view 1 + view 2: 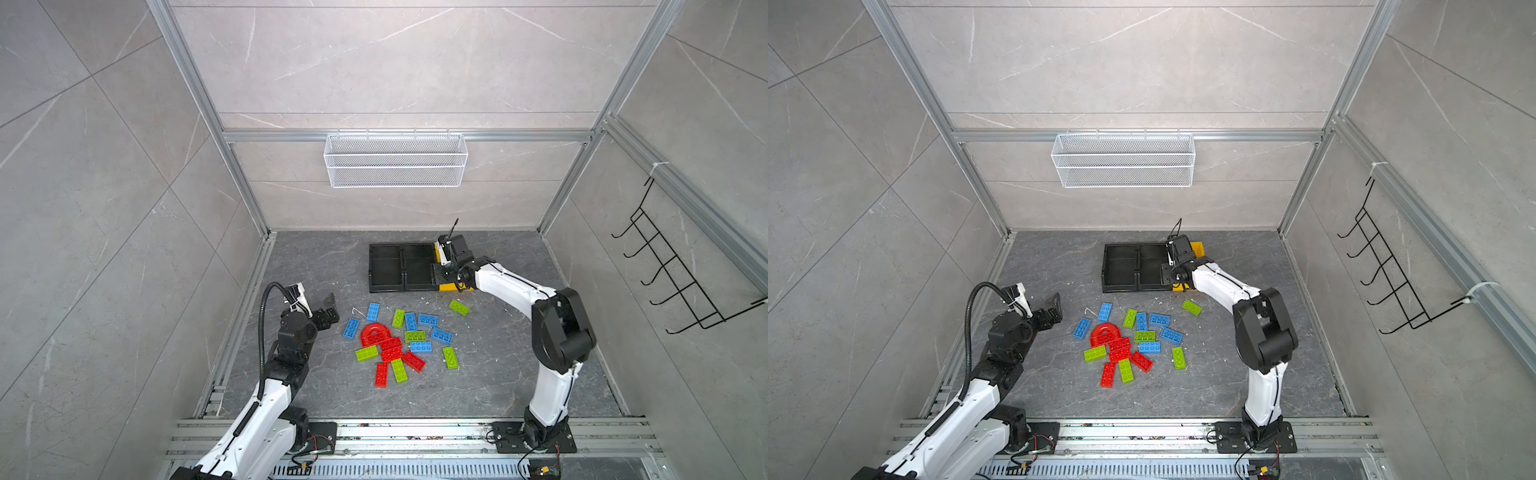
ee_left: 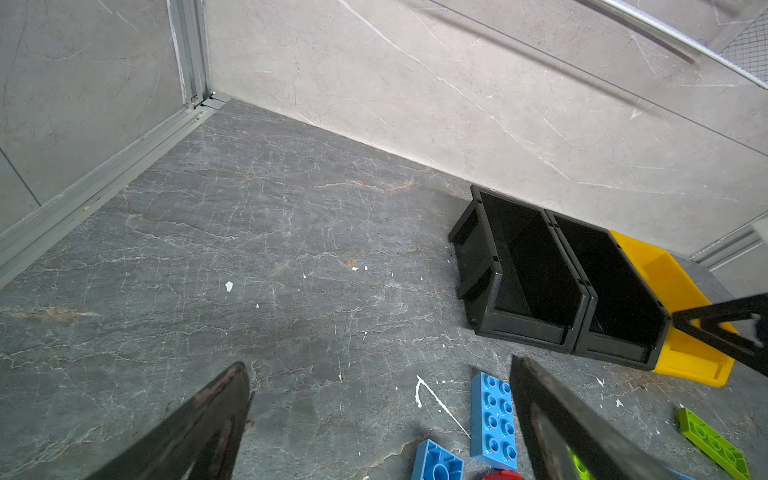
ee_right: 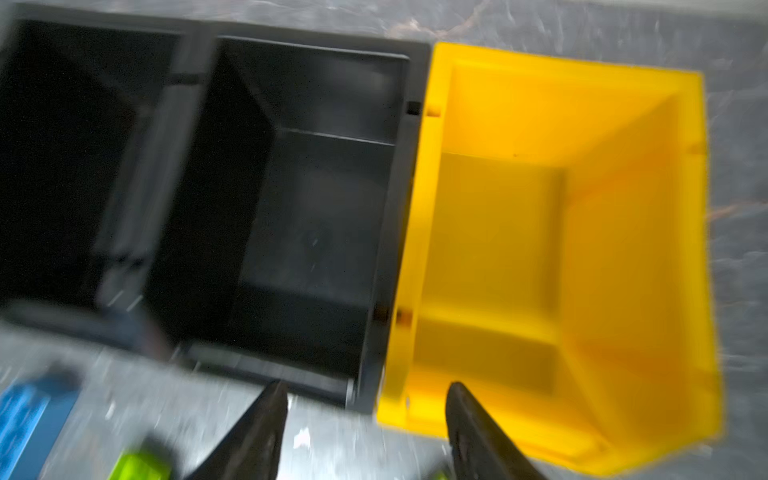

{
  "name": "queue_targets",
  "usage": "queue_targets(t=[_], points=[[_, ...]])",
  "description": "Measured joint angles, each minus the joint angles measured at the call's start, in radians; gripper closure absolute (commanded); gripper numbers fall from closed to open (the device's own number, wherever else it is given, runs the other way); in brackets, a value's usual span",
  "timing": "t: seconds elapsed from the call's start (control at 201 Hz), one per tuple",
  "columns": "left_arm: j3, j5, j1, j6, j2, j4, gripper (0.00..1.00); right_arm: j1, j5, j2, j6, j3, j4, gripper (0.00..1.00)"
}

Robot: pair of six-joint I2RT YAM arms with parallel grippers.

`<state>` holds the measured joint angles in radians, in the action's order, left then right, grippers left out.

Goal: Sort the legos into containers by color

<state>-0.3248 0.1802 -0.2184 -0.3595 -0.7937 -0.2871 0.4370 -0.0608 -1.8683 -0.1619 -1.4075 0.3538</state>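
In both top views the right gripper [image 1: 444, 271] hung above the bins [image 1: 401, 286], over the seam where the yellow bin [image 1: 454, 287] met a black bin [image 1: 417, 266]. Its fingers were hidden from above. The legos [image 1: 395, 340] lay scattered on the floor [image 1: 498, 374], well apart from those fingers and just ahead of the left gripper [image 1: 329, 311], whose fingers were spread with nothing between them. A lone green brick [image 1: 459, 307] lay nearest the right fingers.

The left wrist view showed the spread fingers above bare floor, a blue brick [image 2: 493, 419] beside one finger, and the bins farther beyond.

The right wrist view, blurred, showed the right fingers [image 3: 266, 424] parted and pinching nothing, one tip at the black bin's front lip, the other at the yellow bin's. All the bins looked empty.

I judged this a reach for the yellow bin's edge, with sorting not yet begun. Sorting would later call for swinging over to the pile, setting spread fingers across a free-lying brick's short width, and closing squarely.
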Motion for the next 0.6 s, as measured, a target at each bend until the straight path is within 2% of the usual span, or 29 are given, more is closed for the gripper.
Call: queue_targets(t=[0.11, 0.209, 0.363, 0.597], points=[[0.0, -0.001, 0.0, 0.0, 0.0, 0.0, 0.0, -0.009, 0.048, 0.12, 0.103, 0.051, 0.045, 0.31], [0.0, -0.002, 0.0, 0.0, -0.003, 0.0, 0.0, -0.043, 0.086, 0.163, 0.18, 0.076, 0.086, 0.29], [0.0, -0.001, 0.0, 0.0, -0.003, 0.005, 0.0, -0.103, 0.121, 0.151, 0.248, 0.1, 0.151, 0.27], [0.0, -0.001, 0.0, 0.0, -0.001, 0.014, 0.0, -0.118, 0.159, 0.069, 0.306, 0.098, 0.204, 0.27]])
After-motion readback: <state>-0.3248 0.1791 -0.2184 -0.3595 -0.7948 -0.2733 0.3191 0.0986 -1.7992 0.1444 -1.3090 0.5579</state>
